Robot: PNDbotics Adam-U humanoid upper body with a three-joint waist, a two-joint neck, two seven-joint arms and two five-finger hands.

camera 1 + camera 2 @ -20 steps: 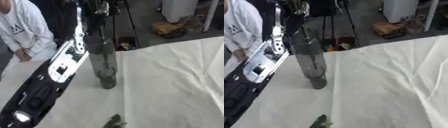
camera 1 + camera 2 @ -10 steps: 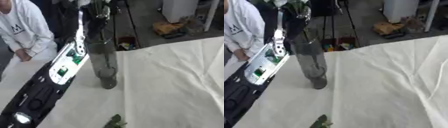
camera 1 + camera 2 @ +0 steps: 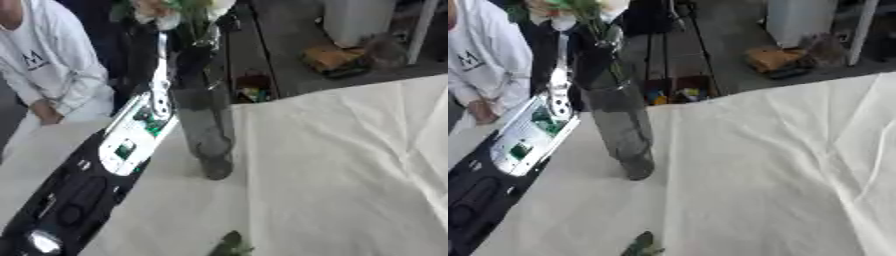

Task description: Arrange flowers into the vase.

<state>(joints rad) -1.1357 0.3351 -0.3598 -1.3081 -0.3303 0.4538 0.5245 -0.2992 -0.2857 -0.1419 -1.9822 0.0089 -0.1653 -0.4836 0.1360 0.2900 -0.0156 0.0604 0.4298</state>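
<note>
A tall dark glass vase (image 3: 206,131) stands upright on the white cloth (image 3: 332,170), left of centre. White and pale pink flowers (image 3: 175,8) with green leaves show at the top edge, their stems reaching down into the vase's mouth. My left arm (image 3: 114,155), black with a silver and green forearm, rises from the lower left corner beside the vase. Its dark left hand (image 3: 140,37) sits just under the blossoms at the vase's mouth, closed on the stems and blurred against the dark background. My right hand shows in neither view.
A small green leaf (image 3: 642,245) lies on the cloth near the front edge. The table's far edge (image 3: 350,92) runs behind the vase, with boxes (image 3: 337,57) and clutter on the floor beyond. Wrinkled cloth stretches to the right.
The flowers have come down into view from the top edge, toward the vase's mouth, with my left hand. The vase has stayed in place.
</note>
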